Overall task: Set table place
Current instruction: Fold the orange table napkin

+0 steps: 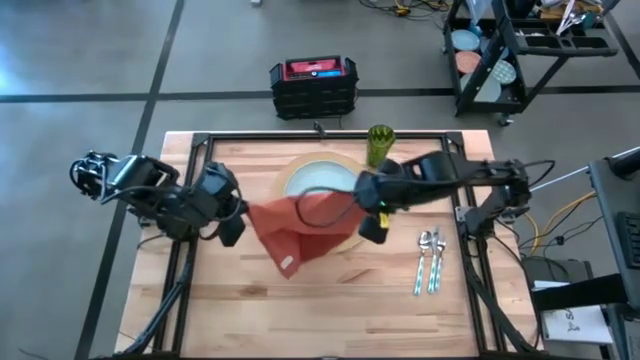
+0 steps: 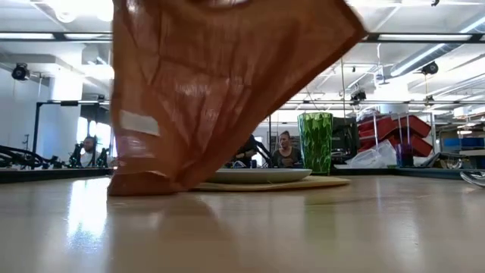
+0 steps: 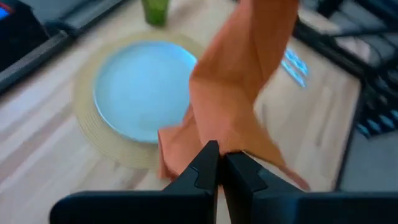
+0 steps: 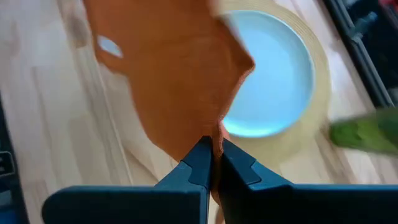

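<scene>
The orange napkin [image 1: 298,228] hangs between my two grippers above the table [image 1: 230,320], just near of the pale blue plate [image 1: 318,180] on its round tan placemat [image 1: 286,178]. My left gripper [image 1: 243,213] is shut on its left end and my right gripper [image 1: 362,200] on its right end. In the low view the napkin's lower end [image 2: 144,182] rests on the table, in front of the plate [image 2: 258,176]. The green cup [image 1: 380,145] stands at the placemat's far right. The silver cutlery [image 1: 430,260] lies to the right. My left gripper pinches a corner of the napkin [image 3: 214,134] between its two shut fingers, coming level from the table's left. The cloth rises away from the fingers, creased. My right gripper pinches the napkin's edge [image 4: 214,127] between its shut fingers, coming from the table's right. The cloth hangs below, its lower end on the table.
A black crate [image 1: 313,85] with a red top sits on the floor beyond the table's far edge, and a black cart [image 1: 520,50] stands at the far right. People [image 2: 286,152] sit behind the table in the low view. Bare wood lies along the near edge.
</scene>
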